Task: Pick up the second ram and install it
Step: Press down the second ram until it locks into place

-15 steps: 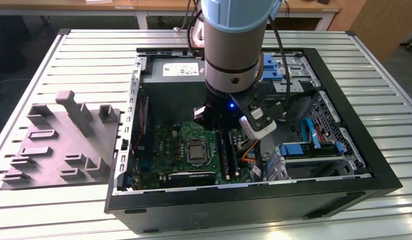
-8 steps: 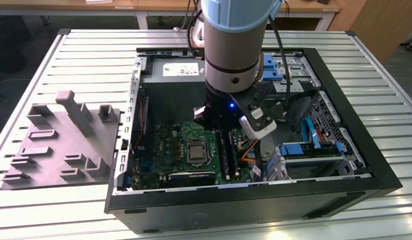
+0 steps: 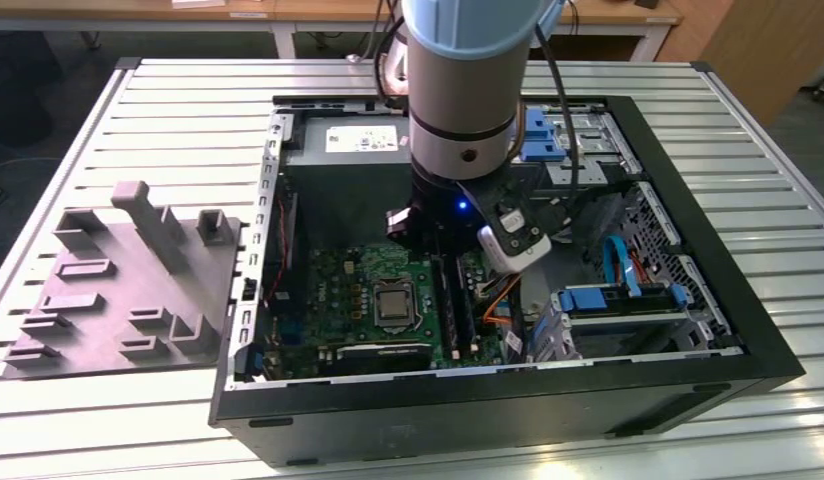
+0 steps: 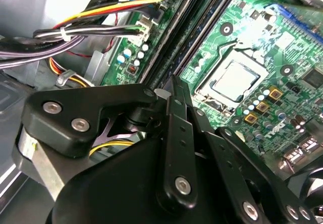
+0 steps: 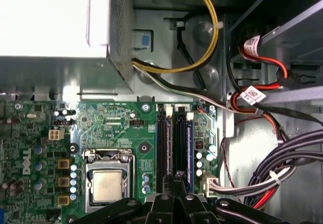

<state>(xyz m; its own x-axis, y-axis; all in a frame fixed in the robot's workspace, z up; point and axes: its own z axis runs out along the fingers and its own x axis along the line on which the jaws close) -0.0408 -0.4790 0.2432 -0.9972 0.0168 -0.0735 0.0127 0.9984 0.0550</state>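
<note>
Hovering over motherboard (image 5: pixel 116 118) | gripper (image 5: pixel 175 181) pinched together, nothing visibly held | exterior view: holder block (image 3: pixel 125 285) beside case

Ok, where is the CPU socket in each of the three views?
Exterior view: the CPU socket sits mid-motherboard, on the exterior view's left of the RAM slots.
First wrist view: the socket lies beside the slots, across them from the cable bundle.
Second wrist view: the socket lies beside the slots.
Shared landmark: the RAM slots.
</note>
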